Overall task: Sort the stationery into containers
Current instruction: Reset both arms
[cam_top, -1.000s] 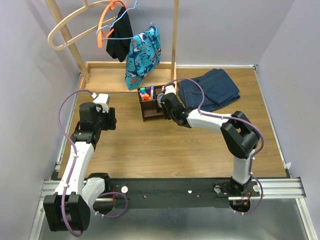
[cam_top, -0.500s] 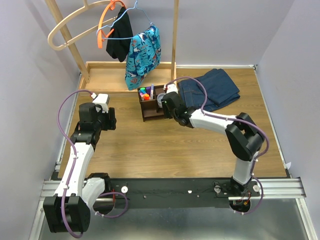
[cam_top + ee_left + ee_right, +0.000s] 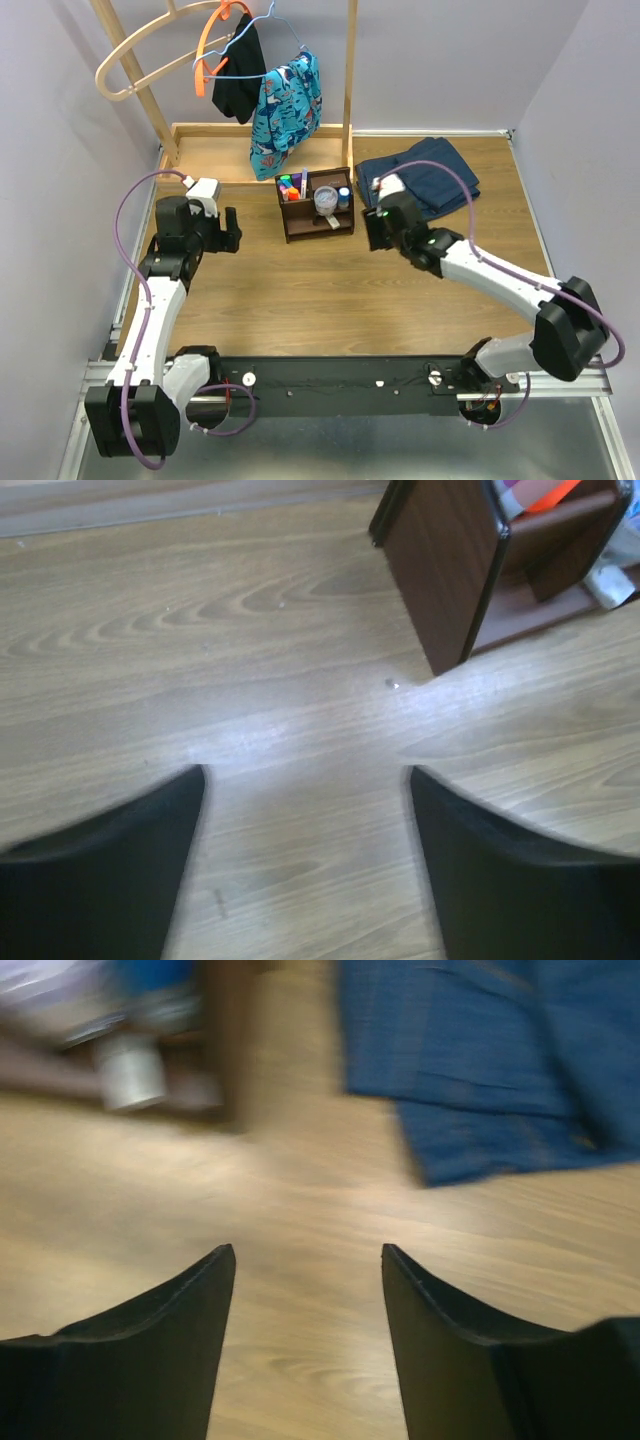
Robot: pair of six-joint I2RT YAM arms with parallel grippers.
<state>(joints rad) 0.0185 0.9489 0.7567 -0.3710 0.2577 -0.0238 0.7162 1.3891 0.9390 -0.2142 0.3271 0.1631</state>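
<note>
Top external view: nearest the arm bases, the left pincer (image 3: pixel 229 230) hangs over bare wooden tabletop (image 3: pixel 300 300) at left-centre, fingers spread and empty. The right pincer (image 3: pixel 372 229) sits at centre-right, less widely parted, with nothing between its fingers in the right wrist view. Between them, a little farther up the frame, stands the small dark brown wooden desk organiser (image 3: pixel 303 222), its long axis running left to right across the frame. It is close to the right pincer and well apart from the left. Inside it are the clear round tub (image 3: pixel 326 200), the blue-capped grey bottle (image 3: pixel 343 196) and, upper left, the upright coloured markers (image 3: pixel 291 186). A small white piece (image 3: pixel 334 225) lies along the organiser's front edge; it rests in a low compartment. If it needs moving, the right arm looks nearer, the piece lying just left of that pincer. Beyond lie the folded blue jeans (image 3: pixel 430 175) and the pale wooden tray (image 3: pixel 215 155)
</note>
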